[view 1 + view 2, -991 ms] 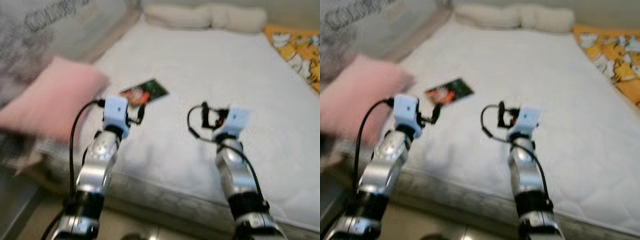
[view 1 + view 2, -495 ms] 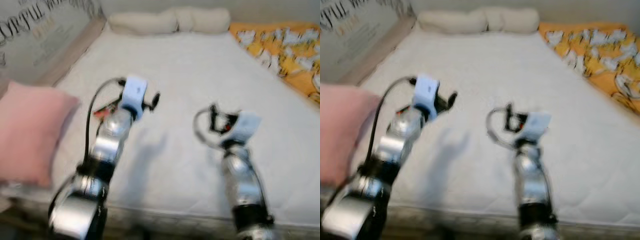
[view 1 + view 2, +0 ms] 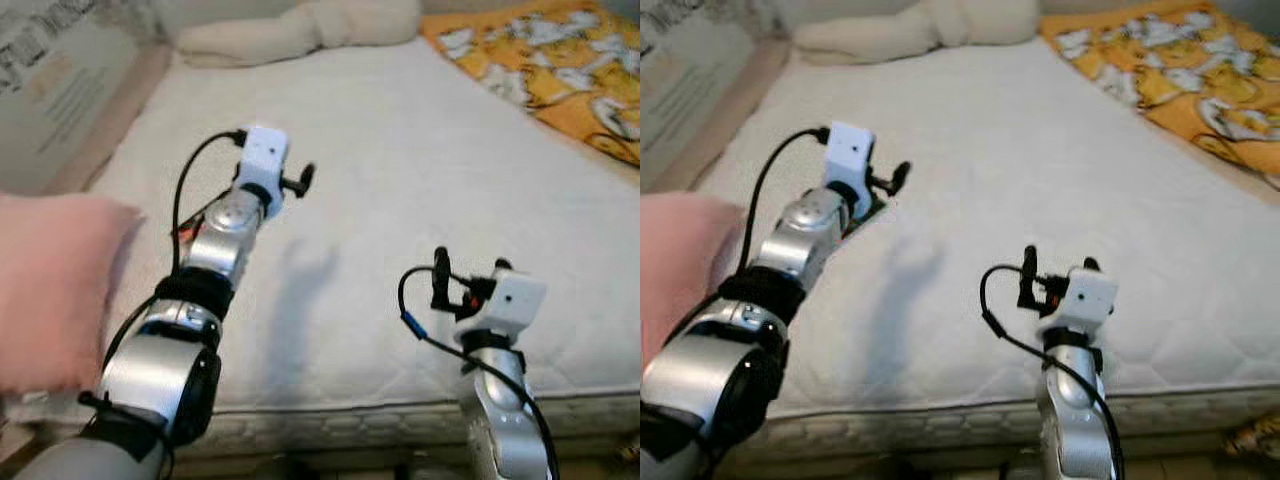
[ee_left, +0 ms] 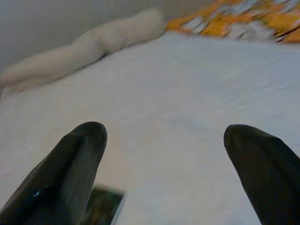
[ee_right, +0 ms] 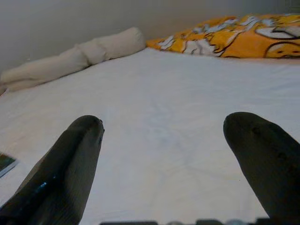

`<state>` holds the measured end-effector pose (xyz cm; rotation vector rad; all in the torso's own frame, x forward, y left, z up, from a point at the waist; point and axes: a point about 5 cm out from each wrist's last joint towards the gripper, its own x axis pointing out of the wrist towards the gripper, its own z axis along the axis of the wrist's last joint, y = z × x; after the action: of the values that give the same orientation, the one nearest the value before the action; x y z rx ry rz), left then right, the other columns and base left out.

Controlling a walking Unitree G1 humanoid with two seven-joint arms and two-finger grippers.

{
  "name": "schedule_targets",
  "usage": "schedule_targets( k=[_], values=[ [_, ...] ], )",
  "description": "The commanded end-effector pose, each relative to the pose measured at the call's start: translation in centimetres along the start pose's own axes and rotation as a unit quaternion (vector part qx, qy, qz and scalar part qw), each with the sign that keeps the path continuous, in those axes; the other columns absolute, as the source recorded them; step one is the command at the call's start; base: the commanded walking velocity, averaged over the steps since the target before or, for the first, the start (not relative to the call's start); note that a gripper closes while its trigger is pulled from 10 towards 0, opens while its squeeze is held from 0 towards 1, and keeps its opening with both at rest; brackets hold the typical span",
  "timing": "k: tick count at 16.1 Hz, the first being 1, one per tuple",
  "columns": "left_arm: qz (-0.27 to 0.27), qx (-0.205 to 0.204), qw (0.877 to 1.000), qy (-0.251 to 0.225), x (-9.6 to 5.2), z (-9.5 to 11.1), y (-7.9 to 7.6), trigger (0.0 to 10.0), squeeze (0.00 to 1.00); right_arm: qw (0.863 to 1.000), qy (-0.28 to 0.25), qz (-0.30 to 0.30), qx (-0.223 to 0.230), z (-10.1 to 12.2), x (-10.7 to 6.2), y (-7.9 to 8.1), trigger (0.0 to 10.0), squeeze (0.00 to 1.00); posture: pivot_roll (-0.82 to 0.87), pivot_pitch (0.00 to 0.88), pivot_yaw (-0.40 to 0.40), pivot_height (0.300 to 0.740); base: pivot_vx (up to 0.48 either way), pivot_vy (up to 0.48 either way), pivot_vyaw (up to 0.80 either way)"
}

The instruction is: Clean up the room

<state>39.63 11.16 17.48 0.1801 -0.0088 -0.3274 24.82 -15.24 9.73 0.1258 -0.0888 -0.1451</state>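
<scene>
Reach step: my left hand [image 4: 159,164], fingers apart, hovers high over the bed [image 3: 420,170]. Right hand [image 5: 164,164], also apart, idles near the bed edge. Next I'd lower and pinch the card's edge.

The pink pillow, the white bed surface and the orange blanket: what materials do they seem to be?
Pink pillow: seemingly soft matte fabric, plump with rounded edges. White bed surface: probably quilted mattress cloth, faint stitched pattern, matte. Orange blanket: likely printed fabric, folds and white figures visible.
</scene>
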Motion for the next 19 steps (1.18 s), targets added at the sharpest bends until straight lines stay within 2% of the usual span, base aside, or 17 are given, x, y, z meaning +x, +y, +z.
schedule_targets(
  k=[1,2,3,4,6,8,9,11,13,17,19],
  values=[
    [-0.003,-0.014,1.0,-0.025,-0.5,-0.1,0.2,10.0,0.0,1.0,-0.003,0.005,0.007,0.4,0.2,0.5,10.0,0.0,-0.21,0.069,0.141,0.74,0.259,0.405,0.0],
    [-0.001,-0.04,0.999,-0.035,-0.7,-0.2,0.1,10.0,0.0,1.0,-0.005,0.006,0.006,0.5,0.3,0.4,10.0,0.0,-0.2,0.069,0.135,0.74,0.247,0.412,0.0],
    [0.022,-0.092,0.995,-0.022,-1.5,-1.8,0.2,10.0,0.0,1.0,-0.011,0.007,0.002,0.8,0.4,0.1,10.0,0.0,-0.19,0.071,0.123,0.74,0.0,0.424,0.0],
    [0.04,-0.126,0.991,0.005,-2.0,-3.3,0.0,10.0,0.0,1.0,-0.017,0.009,0.0,0.9,0.5,0.1,10.0,0.0,-0.17,0.07,0.106,0.74,0.0,0.424,0.0],
    [0.052,-0.151,0.986,0.042,-2.5,-4.9,-0.7,10.0,0.0,1.0,-0.018,0.017,-0.003,1.0,0.4,0.3,10.0,0.0,-0.16,0.071,0.095,0.74,0.0,0.424,0.0],
    [0.047,-0.133,0.989,0.048,-2.8,-5.5,-1.7,10.0,0.0,1.0,-0.012,0.028,0.0,0.8,0.5,0.8,10.0,0.0,-0.14,0.069,0.085,0.74,0.0,0.424,0.0],
    [0.031,-0.102,0.993,0.047,-2.7,-5.2,-2.2,10.0,0.0,0.999,-0.01,0.032,0.002,0.7,0.7,1.0,10.0,0.0,-0.14,0.068,0.082,0.74,0.244,0.412,0.0],
    [0.013,-0.064,0.997,0.032,-2.6,-4.5,-2.8,10.0,0.0,0.999,-0.01,0.036,0.004,0.8,0.8,1.2,10.0,0.0,-0.13,0.07,0.083,0.74,0.268,0.397,0.0],
    [0.0,-0.016,1.0,0.027,-2.2,-3.6,-3.1,10.0,0.0,0.999,-0.01,0.037,0.005,0.7,1.0,1.2,10.0,0.0,-0.13,0.071,0.087,0.74,0.0,0.0,0.0],
    [0.026,-0.027,0.999,0.031,-2.1,-3.5,-2.3,10.0,0.0,0.999,-0.01,0.035,0.007,0.7,1.0,1.2,10.0,0.0,-0.13,0.069,0.093,0.74,0.0,0.0,0.0],
    [0.048,-0.063,0.996,0.042,-2.0,-3.8,-1.7,10.0,0.0,0.999,-0.008,0.034,0.007,0.6,0.9,1.1,10.0,0.0,-0.13,0.074,0.089,0.74,0.0,0.0,0.0]
  ],
)
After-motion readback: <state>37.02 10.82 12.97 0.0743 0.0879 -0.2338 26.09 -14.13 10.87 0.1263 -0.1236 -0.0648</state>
